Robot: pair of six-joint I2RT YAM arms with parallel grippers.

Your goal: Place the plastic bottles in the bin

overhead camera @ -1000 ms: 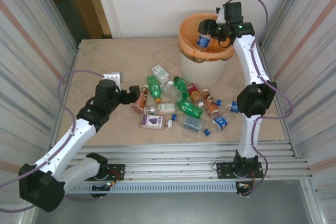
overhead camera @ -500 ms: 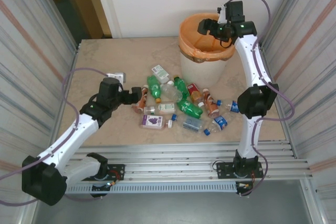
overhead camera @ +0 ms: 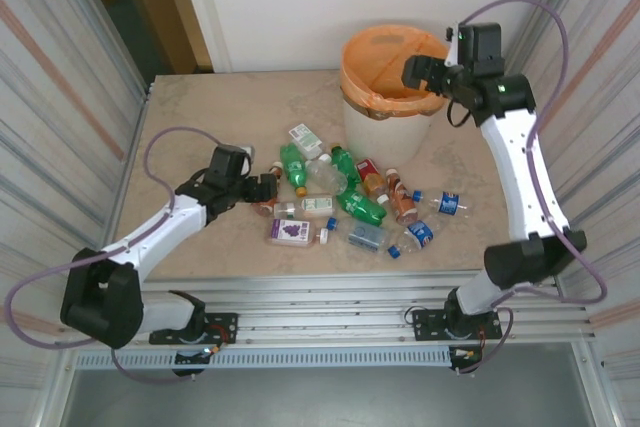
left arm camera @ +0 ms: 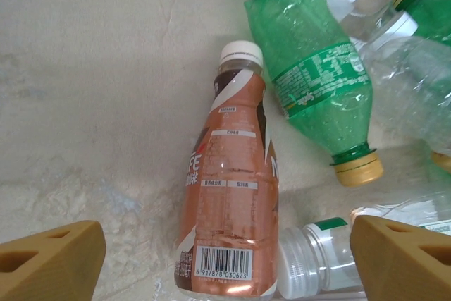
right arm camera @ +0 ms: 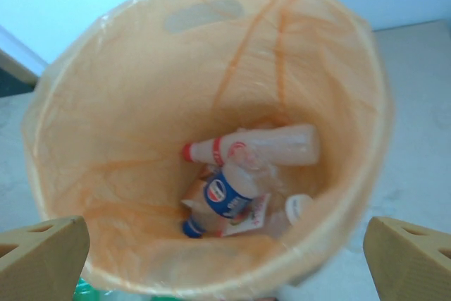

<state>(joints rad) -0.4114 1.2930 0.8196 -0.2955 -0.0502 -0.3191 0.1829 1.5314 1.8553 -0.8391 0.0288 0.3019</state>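
Several plastic bottles point(overhead camera: 340, 197) lie heaped mid-table in front of the bin point(overhead camera: 360, 87). My left gripper point(overhead camera: 265, 192) is low at the heap's left end and open. In the left wrist view the left gripper point(left arm camera: 225, 266) straddles a brown bottle point(left arm camera: 229, 209) with a white cap, gaps on both sides. A green bottle point(left arm camera: 313, 82) and a clear white-capped one point(left arm camera: 317, 259) lie beside it. My right gripper point(overhead camera: 418, 72) hovers open over the bin's right rim, holding nothing. Below the right gripper point(right arm camera: 227, 259), inside the orange-lined bin point(right arm camera: 70, 103), lie a blue-labelled bottle point(right arm camera: 229, 195) and a red-capped one point(right arm camera: 254, 147).
Corrugated metal walls point(overhead camera: 60, 97) close in both sides of the table. A metal rail point(overhead camera: 330, 297) runs along the near edge. Bare tabletop point(overhead camera: 220, 107) lies behind and left of the heap. Two blue-capped bottles point(overhead camera: 435, 217) lie at the heap's right end.
The right gripper let a blue-labelled bottle fall into the bin, opened wide and drew back to the right. The left gripper came down to the brown bottle, its jaws narrowing a little.
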